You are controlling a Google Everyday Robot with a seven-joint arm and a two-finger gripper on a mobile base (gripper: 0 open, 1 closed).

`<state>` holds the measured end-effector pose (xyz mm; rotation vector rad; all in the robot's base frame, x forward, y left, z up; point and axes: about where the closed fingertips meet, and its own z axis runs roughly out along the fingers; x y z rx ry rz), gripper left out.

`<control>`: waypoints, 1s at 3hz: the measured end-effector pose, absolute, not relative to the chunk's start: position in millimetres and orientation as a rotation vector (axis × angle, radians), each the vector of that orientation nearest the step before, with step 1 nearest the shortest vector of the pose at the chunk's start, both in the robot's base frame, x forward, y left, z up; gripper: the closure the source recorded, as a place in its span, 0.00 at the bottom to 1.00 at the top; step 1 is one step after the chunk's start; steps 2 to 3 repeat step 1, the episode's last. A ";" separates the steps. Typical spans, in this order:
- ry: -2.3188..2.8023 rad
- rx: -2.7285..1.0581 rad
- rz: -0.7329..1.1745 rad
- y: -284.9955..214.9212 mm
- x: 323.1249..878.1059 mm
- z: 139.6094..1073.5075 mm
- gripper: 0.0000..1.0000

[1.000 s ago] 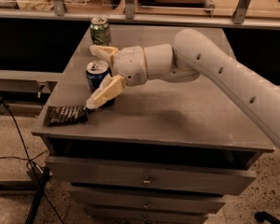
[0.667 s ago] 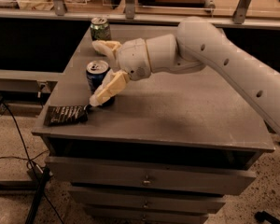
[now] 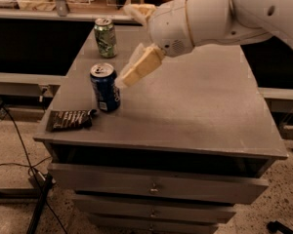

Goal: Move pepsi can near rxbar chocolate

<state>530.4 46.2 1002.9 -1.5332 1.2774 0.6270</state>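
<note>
The pepsi can [image 3: 105,87], dark blue with a silver top, stands upright near the table's front left corner. The rxbar chocolate [image 3: 71,119], a flat dark wrapper, lies just to its front left at the table edge, close to the can. My gripper [image 3: 129,44] hangs above the table, up and to the right of the pepsi can. It is open and empty. One pale finger [image 3: 141,65] points down toward the can's top, and the other finger [image 3: 139,11] is higher, toward the back.
A green-and-white can [image 3: 105,37] stands upright at the back left of the grey table [image 3: 195,106]. Drawers sit below the table's front edge. A counter with rails runs behind it. Cables lie on the floor at the left.
The gripper, which had its fingers on either side of the pepsi can, has risen and drawn back to the right. The can stays standing by the bar.
</note>
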 end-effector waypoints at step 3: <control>1.281 -1.534 0.592 40.6 527.9 1012.5 0.00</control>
